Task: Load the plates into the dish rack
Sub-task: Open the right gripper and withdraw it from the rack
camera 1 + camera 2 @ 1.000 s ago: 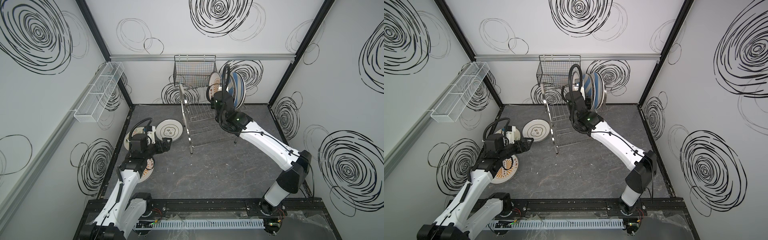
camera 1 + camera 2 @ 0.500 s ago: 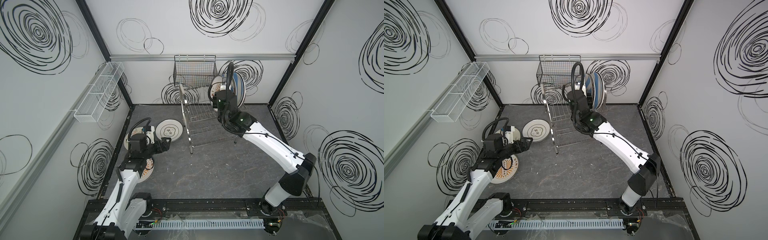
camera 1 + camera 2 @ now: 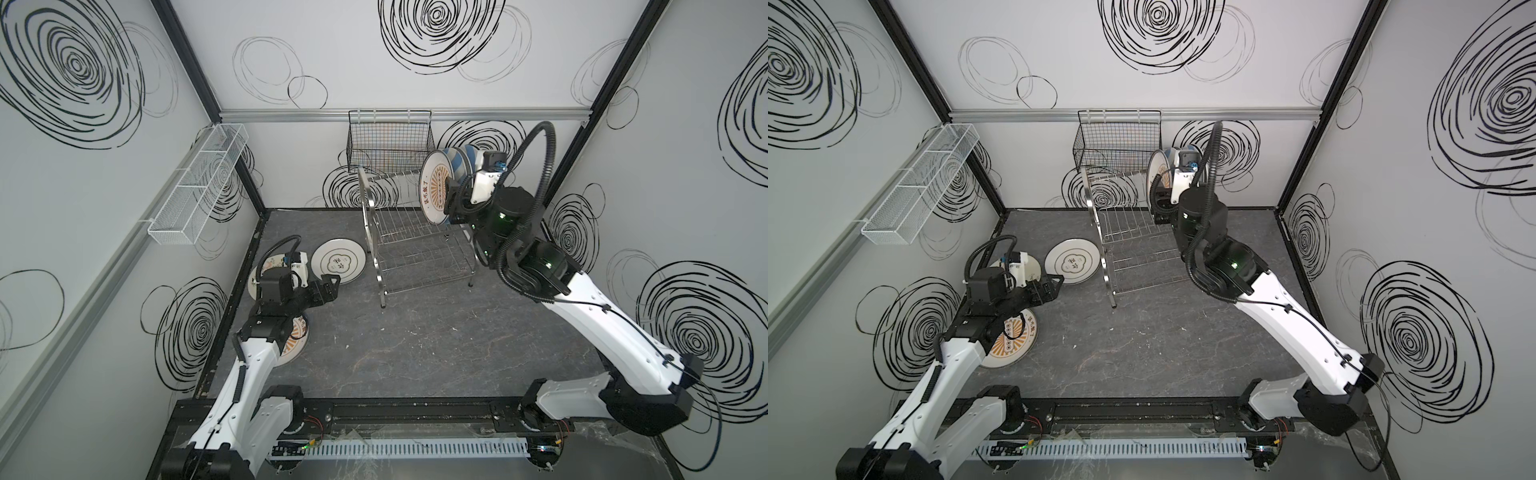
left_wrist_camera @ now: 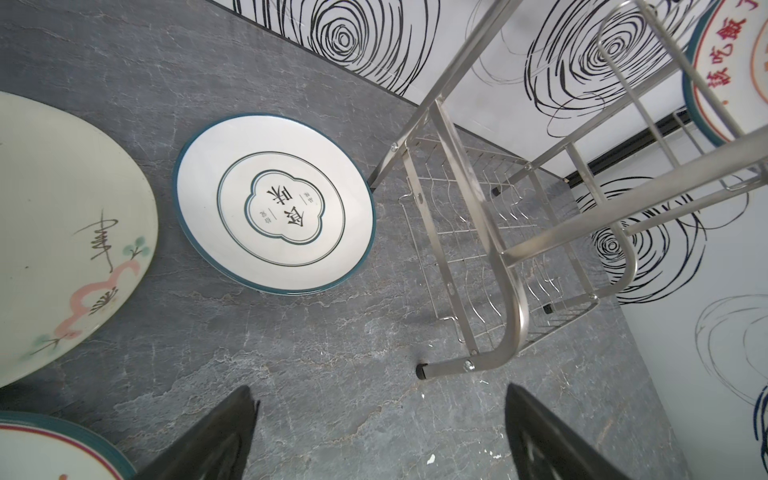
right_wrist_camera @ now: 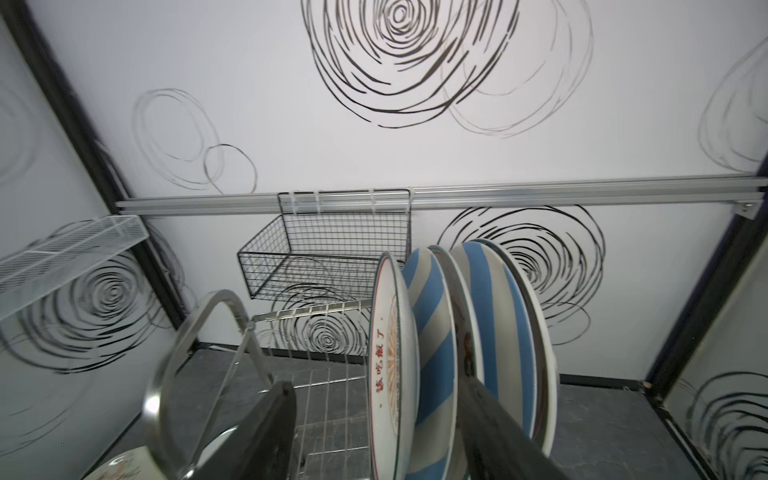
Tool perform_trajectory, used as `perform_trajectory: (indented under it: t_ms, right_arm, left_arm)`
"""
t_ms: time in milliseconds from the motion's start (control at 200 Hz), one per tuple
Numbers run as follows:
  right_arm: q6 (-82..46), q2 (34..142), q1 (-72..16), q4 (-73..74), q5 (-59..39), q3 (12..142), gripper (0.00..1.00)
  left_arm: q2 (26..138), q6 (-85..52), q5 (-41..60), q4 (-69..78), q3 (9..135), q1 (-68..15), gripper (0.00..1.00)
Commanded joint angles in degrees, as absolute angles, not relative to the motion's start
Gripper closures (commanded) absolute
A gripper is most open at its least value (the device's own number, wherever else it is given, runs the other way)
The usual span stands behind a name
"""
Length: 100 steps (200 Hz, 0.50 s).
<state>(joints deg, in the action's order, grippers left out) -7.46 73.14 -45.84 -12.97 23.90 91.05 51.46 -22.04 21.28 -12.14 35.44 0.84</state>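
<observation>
We find the dish rack [image 3: 370, 232] at rear centre, upright plates [image 5: 478, 324] filling its upper tier's right end. Right gripper [image 5: 378, 386] straddles the outermost, the sunburst plate [image 3: 436, 193], jaws apart, gripping nothing. Green-rimmed plate [image 4: 274, 203] lies flat just ahead of left gripper [image 4: 380, 390], open & empty; left arm nearer. Obstruction: rack leg [image 4: 399, 145] adj. to rim.

Laboratory robot test cell, white panel walls [image 3: 353, 62] printed with black swirls, black corner posts [image 3: 187, 62], aluminium rail [image 3: 291, 115], grey stone-look floor [image 3: 415, 345], twin white arms [image 3: 615, 328] on base track [image 3: 395, 409].
</observation>
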Motion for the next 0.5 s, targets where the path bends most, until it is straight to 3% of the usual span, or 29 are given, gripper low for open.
perform_trajectory:
  t_ms: [0,155,315,495]
  right_arm:
    - [-8.7,68.86,-48.73,-13.0,9.71,84.94,0.31]
    - [-10.27,62.04,-56.06,-12.4,1.85,74.38,0.26]
    - [-12.29,55.57,-63.64,-8.91,2.29,60.78,0.22]
    - [-16.24,52.8,-65.03,-8.16,3.8,49.67,0.19]
  left_arm:
    - [51.81,-21.81,18.44,-12.05,35.66,0.91,0.04]
    - [53.58,-20.9,12.87,-18.62,38.14,-1.58,0.04]
    - [52.26,-28.22,2.29,-21.62,37.34,-6.36,0.04]
    - [54.42,-31.18,-10.65,-26.8,38.94,-15.64,0.04]
